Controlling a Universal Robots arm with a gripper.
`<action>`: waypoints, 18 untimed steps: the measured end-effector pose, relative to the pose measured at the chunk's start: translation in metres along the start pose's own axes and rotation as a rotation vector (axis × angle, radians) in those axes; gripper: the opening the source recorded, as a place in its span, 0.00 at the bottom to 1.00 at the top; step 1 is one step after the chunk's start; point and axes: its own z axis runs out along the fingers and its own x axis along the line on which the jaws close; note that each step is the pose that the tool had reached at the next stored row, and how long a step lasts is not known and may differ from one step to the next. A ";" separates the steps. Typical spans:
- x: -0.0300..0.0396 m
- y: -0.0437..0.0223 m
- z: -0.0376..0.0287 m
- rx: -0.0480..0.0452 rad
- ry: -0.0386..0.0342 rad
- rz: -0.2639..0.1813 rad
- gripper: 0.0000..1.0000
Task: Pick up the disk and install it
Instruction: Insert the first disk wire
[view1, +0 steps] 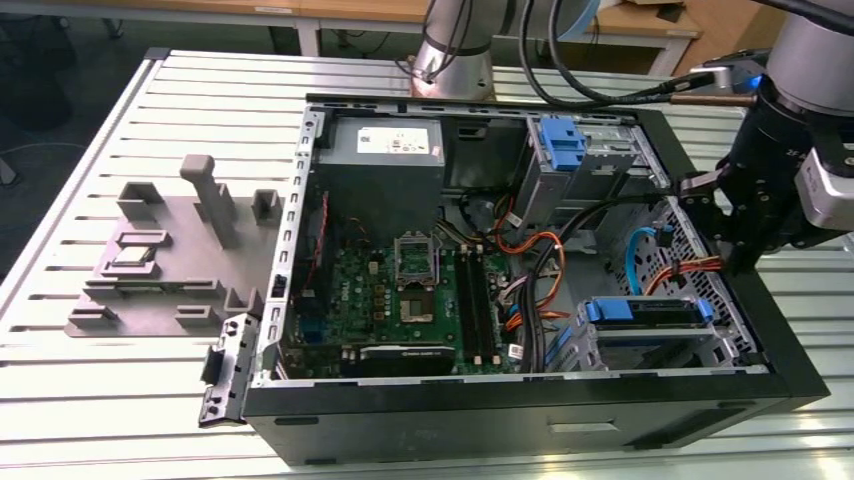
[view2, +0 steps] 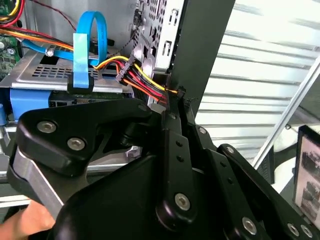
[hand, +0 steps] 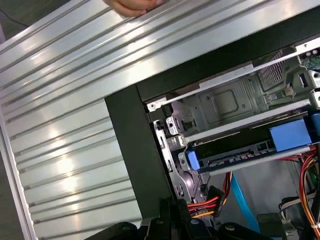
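Open computer case (view1: 534, 420) laid on slatted table (view1: 160, 390). Disk (view1: 647, 312) in blue carrier seen seated in drive bay, so installation judged largely done. Gripper (view1: 738, 262) poised at case's edge on the exterior view's right; fingers nearly closed.

- The exterior view looks down, from a distance, on the whole open computer case (view1: 534, 410).
- Both wrist views sit close, sharing its black edge (view2: 200, 55) (hand: 130, 150) and drive bay (view2: 40, 75) (hand: 235, 105).

bay: cables (view1: 687, 267) crowd disk (view1: 645, 310) | case wall (view1: 747, 300) beside end effector (view1: 741, 255)
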 end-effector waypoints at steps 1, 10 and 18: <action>-0.0001 0.0000 0.0001 -0.0041 0.0007 0.015 0.17; 0.0000 0.0000 0.0001 -0.0474 0.0090 0.168 0.17; -0.0097 0.0029 -0.0028 -0.0610 0.0122 0.218 0.17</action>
